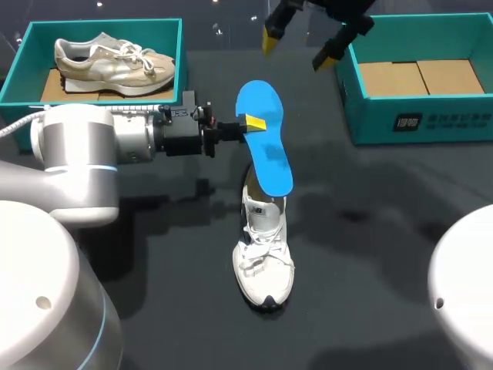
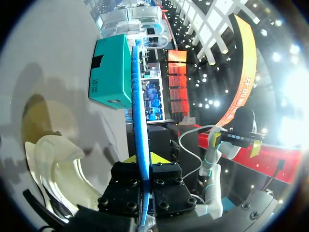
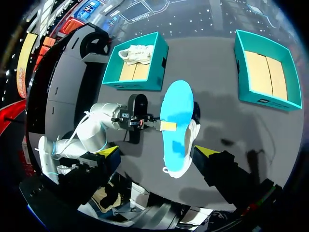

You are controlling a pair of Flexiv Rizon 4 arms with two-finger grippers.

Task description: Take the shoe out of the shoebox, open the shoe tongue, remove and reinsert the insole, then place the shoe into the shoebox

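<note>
Shoe out on table, insole removed and pinched in left gripper, right gripper spread, empty; reinserting and returning to shoebox remain.

Dark grey tabletop, matte, carrying soft shadows. At its far left corner stands a second teal box, open-topped, with a brown cardboard floor. Inside it a beige-and-cream sneaker with white laces rests on its sole, toe toward the tabletop's middle, heel toward the left edge.
</note>
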